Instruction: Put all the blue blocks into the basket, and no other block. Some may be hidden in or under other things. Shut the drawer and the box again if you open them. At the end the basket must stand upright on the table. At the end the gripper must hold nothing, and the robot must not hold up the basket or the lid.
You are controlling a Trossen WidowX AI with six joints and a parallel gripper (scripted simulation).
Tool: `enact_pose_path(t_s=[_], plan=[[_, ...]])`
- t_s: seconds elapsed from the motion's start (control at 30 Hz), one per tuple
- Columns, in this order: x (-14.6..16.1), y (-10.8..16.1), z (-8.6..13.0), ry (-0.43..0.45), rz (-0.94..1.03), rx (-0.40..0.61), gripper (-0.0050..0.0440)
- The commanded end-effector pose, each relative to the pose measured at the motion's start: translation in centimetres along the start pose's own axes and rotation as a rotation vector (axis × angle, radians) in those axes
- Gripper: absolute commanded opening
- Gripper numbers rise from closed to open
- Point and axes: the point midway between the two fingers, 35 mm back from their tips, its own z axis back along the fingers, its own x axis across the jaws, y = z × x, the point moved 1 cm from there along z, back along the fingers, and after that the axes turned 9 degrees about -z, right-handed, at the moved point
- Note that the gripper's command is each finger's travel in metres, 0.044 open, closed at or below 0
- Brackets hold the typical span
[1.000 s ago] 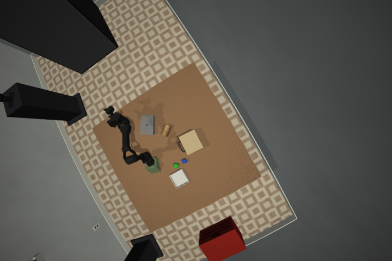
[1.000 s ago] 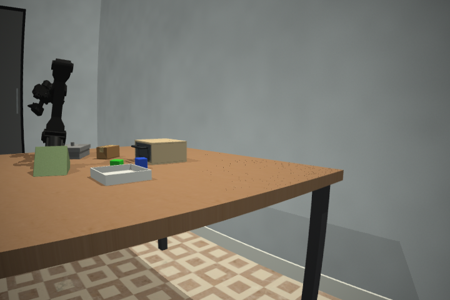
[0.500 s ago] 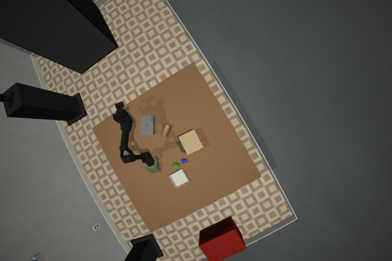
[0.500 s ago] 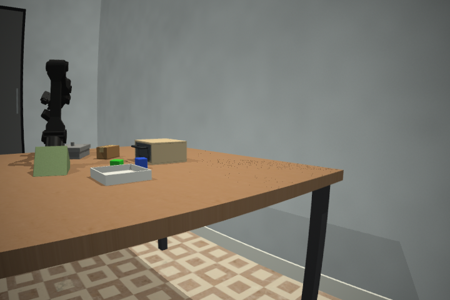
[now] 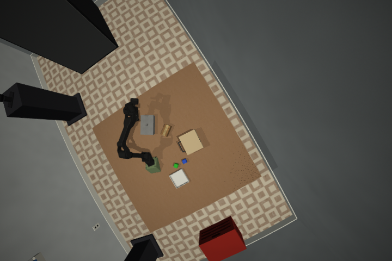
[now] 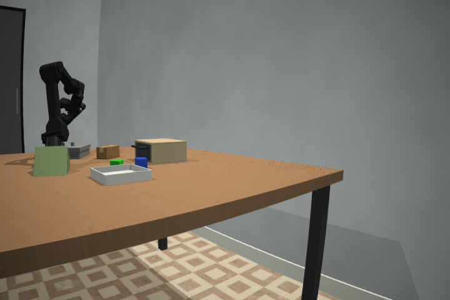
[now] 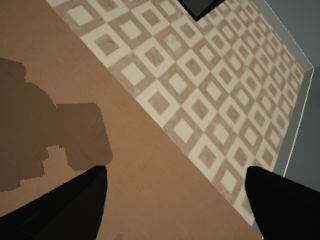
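Seen from the side, the table (image 6: 232,184) carries first a green block-shaped basket (image 6: 51,161) with sloping sides, standing upside down near the arm's foot. Behind it the black arm (image 6: 52,102) rises and folds over, its gripper (image 6: 77,110) held high above the table and well apart from every object; its fingers are spread partway with nothing between them, only bare tabletop and patterned floor showing in the gap. Next come a low grey box (image 6: 79,150) with a small knob on its lid and a brown cardboard-coloured piece (image 6: 107,151). In front lies a shallow white tray (image 6: 120,174). Just behind it sit a bright green block (image 6: 116,162) and, beside it to the right, the blue block (image 6: 140,162), a small solid, saturated-blue cube resting on the table, near the tan drawer unit (image 6: 167,150) with its dark handle.
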Motion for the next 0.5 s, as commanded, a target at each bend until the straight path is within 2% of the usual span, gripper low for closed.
enact_pose_path(t_s=[0.0, 0.1, 0.17, 0.43, 0.47], plan=[[-1.7, 4.0, 1.0, -0.015, -0.058, 0.079, 0.0284], [-3.0, 6.1, 1.8, -0.015, -0.058, 0.079, 0.0284], [-3.0, 6.1, 1.8, -0.015, -0.058, 0.079, 0.0284], [-4.7, 12.0, 6.4, 0.053, -0.426, 0.459, 0.0284], [-4.9, 12.8, 7.0, 0.054, -0.43, 0.464, 0.0284]])
